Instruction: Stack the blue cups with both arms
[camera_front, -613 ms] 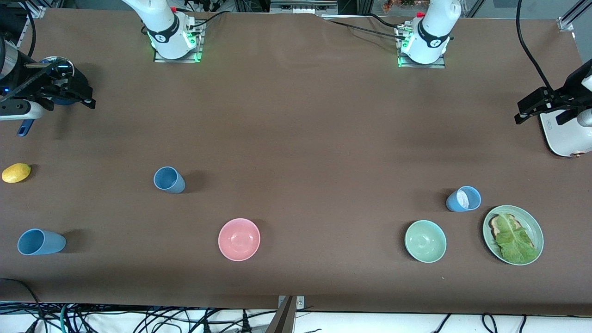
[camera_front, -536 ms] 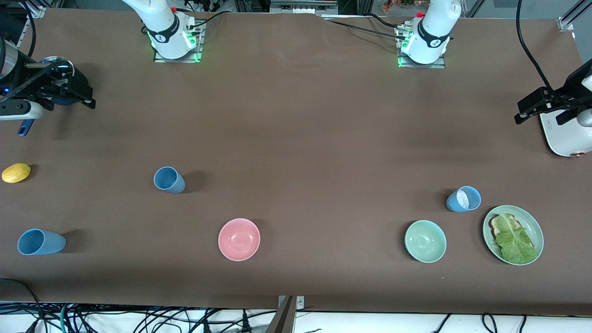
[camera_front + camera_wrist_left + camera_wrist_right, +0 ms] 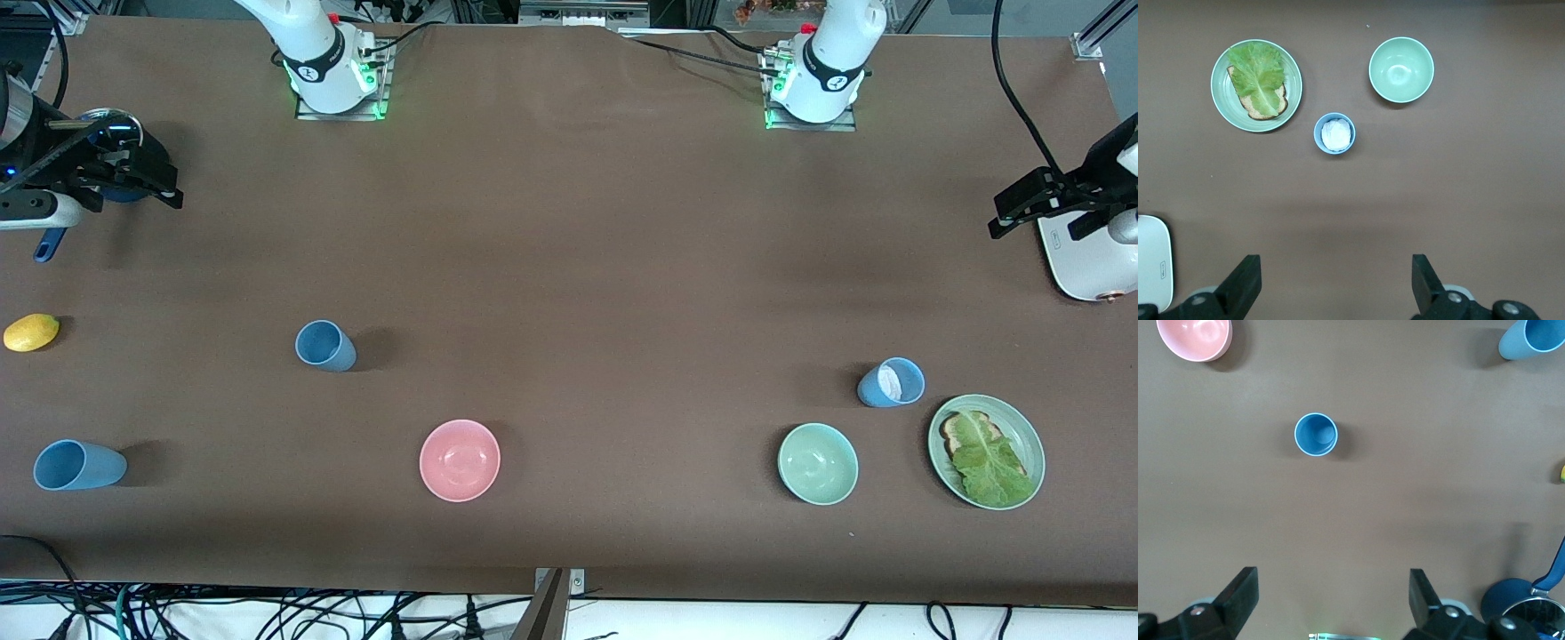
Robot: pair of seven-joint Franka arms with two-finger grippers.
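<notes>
I hold both arms high at the table's ends for an overview. The left gripper [image 3: 1331, 283], fingers spread, hangs above bare tabletop near the whitish-lined light-blue tumbler [image 3: 891, 383]; the right gripper [image 3: 1331, 600], also spread and empty, looks down on two plain light-blue tumblers [image 3: 324, 346] [image 3: 78, 465], all well apart, unstacked.

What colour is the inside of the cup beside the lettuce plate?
Whitish inside the light-blue cup; clearest in the left wrist view.

Dark-blue pot [image 3: 111, 169] behind right gripper [image 3: 133, 182]
</notes>
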